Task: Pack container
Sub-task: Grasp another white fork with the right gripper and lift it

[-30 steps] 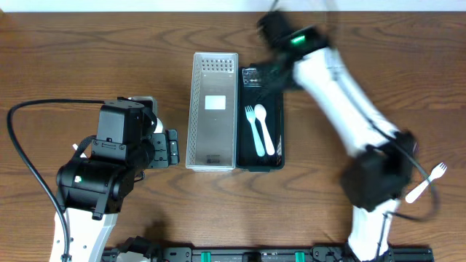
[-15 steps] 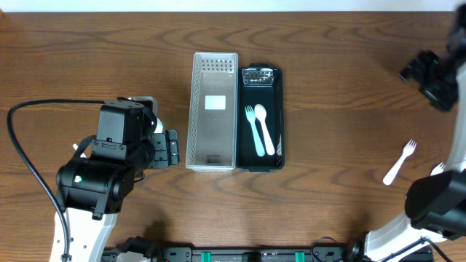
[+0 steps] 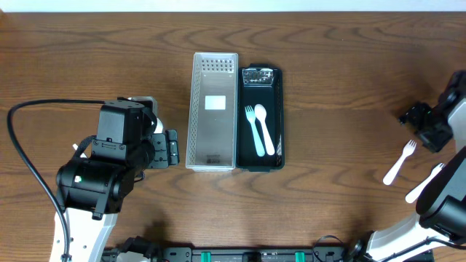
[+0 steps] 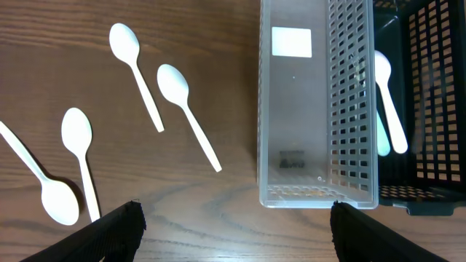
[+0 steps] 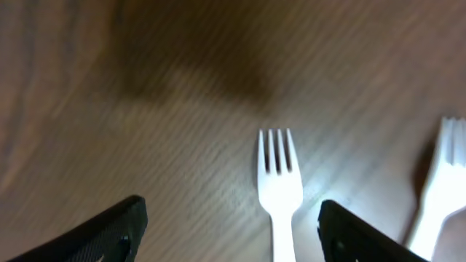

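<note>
A black slotted container (image 3: pixel 271 94) is set at the middle of the wooden table (image 3: pixel 342 51), touching a clear perforated container (image 3: pixel 213 135) on its left side. 1 packed fork (image 3: pixel 252 118) and 1 packed spoon (image 3: pixel 264 135), the fork pale green and the spoon white, are laid side by side in the black container. A white label (image 3: pixel 215 102) is seen on the floor of the clear one.

The left gripper (image 4: pixel 233 233) is held near the clear container's near end, its fingers (image 4: pixel 109 231) spread wide with nothing between them. 4 white spoons (image 4: pixel 186 116) are scattered on the wood left of the containers and are hidden by the left arm (image 3: pixel 95 175) in the overhead view.

The right gripper (image 5: pixel 233 233) is held well apart at the right edge, its fingers (image 5: pixel 98 231) wide apart, above a loose fork (image 5: pixel 280 193). A second fork (image 5: pixel 440 182) is laid just beside it.
</note>
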Controlling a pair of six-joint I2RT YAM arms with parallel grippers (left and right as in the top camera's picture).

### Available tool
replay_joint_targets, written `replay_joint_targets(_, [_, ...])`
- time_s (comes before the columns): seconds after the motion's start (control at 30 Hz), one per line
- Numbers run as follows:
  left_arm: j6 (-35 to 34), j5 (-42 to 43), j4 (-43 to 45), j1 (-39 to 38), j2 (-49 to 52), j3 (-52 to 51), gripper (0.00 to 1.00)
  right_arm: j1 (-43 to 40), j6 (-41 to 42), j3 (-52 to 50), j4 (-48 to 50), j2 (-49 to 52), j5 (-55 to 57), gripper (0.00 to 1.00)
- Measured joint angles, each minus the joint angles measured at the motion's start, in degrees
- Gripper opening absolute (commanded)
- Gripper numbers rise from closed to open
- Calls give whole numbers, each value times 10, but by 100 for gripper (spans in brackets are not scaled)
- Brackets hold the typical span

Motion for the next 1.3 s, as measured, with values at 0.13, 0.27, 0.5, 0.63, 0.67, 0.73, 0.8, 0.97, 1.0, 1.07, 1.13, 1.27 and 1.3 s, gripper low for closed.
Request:
replay_joint_targets(0.13, [0,0,0,0,0,0,84,0,-8,-45,44,0,-1,78])
replay_joint_targets(0.27, [0,0,0,0,0,0,84,0,-11,-65,65,0,-1,78])
replay_joint_targets(0.5, [0,0,-1,0,0,0,84,0,-15,-75,74,0,4,79])
replay_joint_targets(0.63, [0,0,-4,0,0,0,84,0,-15,-86,83,1,10,79])
replay_joint_targets(0.67, [0,0,-5,0,0,0,84,-1,-15,-87,84,1,11,79])
replay_joint_targets(0.73, [0,0,-9,0,0,0,84,-4,-15,-88,87,3,12,79])
replay_joint_targets(0.8, [0,0,-9,0,0,0,84,-7,-15,-88,90,7,13,79])
replay_joint_targets(0.97, [0,0,-9,0,0,0,84,-12,-17,-88,91,20,16,73])
replay_joint_targets(1.0, [0,0,-9,0,0,0,84,-13,-18,-88,92,20,17,70])
replay_joint_targets(1.07, [0,0,-9,0,0,0,84,-13,-20,-88,92,21,18,60])
replay_joint_targets(1.13, [0,0,-9,0,0,0,84,-13,-21,-88,92,21,18,50])
replay_joint_targets(1.27, [0,0,-9,0,0,0,84,-13,-21,-87,92,21,18,35])
replay_joint_targets(1.3, [0,0,-9,0,0,0,84,-13,-20,-87,92,21,18,34])
